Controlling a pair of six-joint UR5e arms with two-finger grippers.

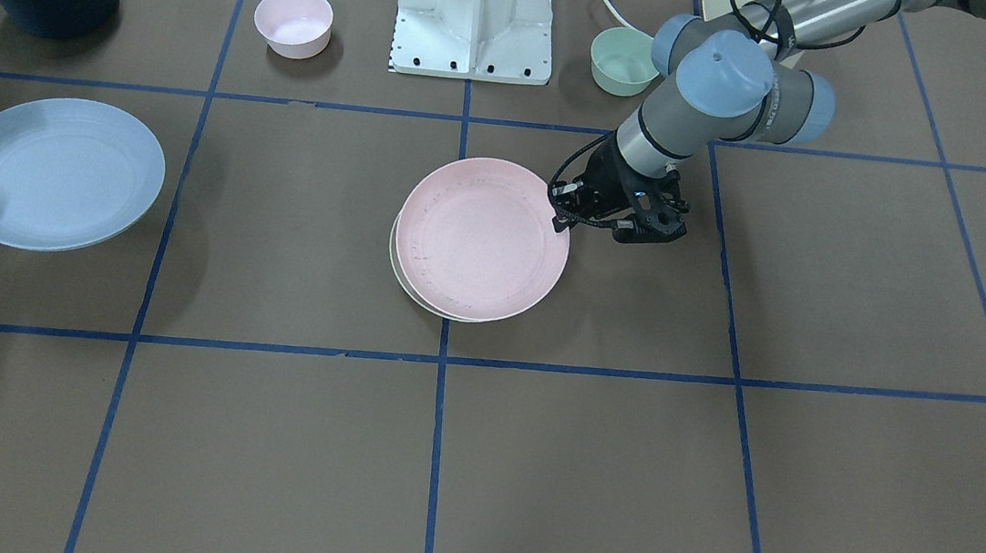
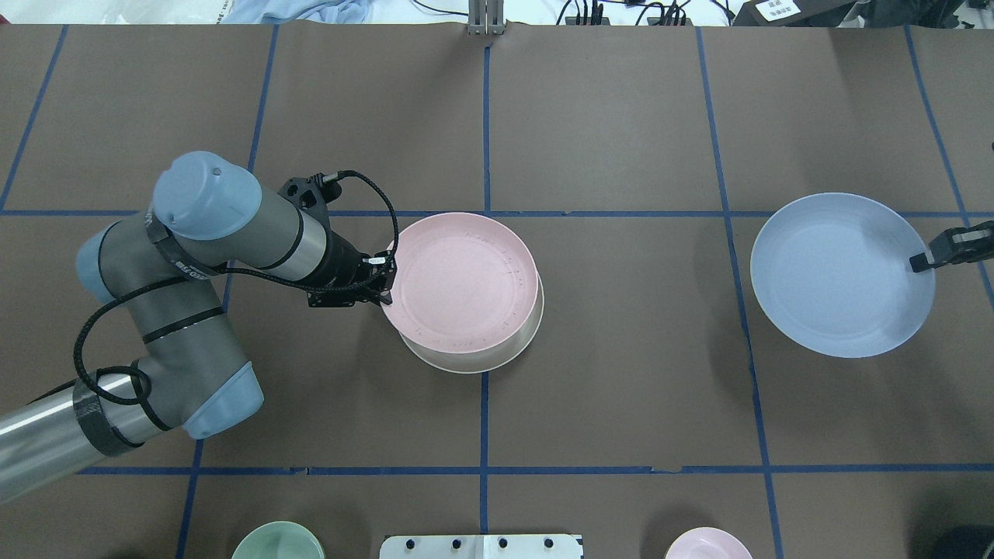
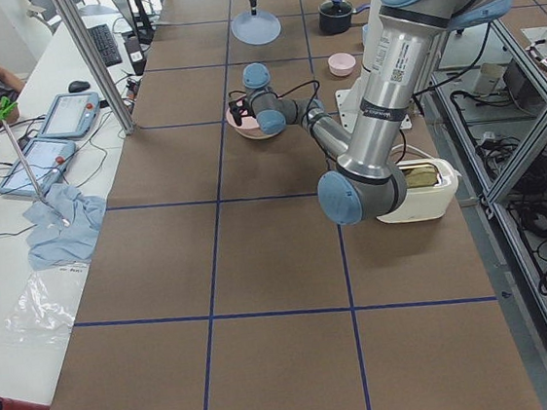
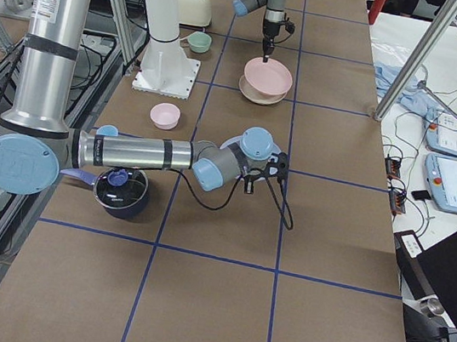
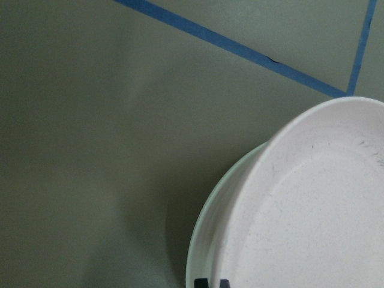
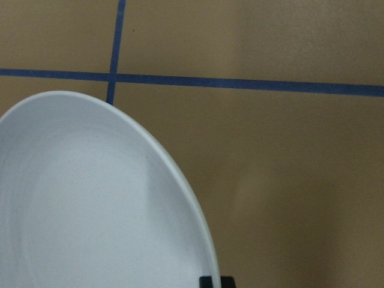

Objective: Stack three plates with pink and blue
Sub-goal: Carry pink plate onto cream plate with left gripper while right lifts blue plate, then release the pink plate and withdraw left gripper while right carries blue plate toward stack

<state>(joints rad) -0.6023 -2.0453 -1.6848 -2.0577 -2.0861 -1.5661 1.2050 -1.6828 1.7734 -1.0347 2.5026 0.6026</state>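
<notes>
Pink plate (image 2: 466, 279) at mid-table, held offset just above cream-white plate (image 2: 474, 363), near rim pinched between closed fingers of left gripper (image 2: 386, 283). Farther along table (image 2: 621, 388), blue plate (image 2: 839, 276) held raised, edge clamped by right gripper (image 2: 920, 262).

No legible text or labels.

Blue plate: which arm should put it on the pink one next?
Right. The right pincer pinches the blue plate by its rim, off to the side. The left pincer holds the pink plate, which is still just above the cream plate, far from the blue.
</notes>
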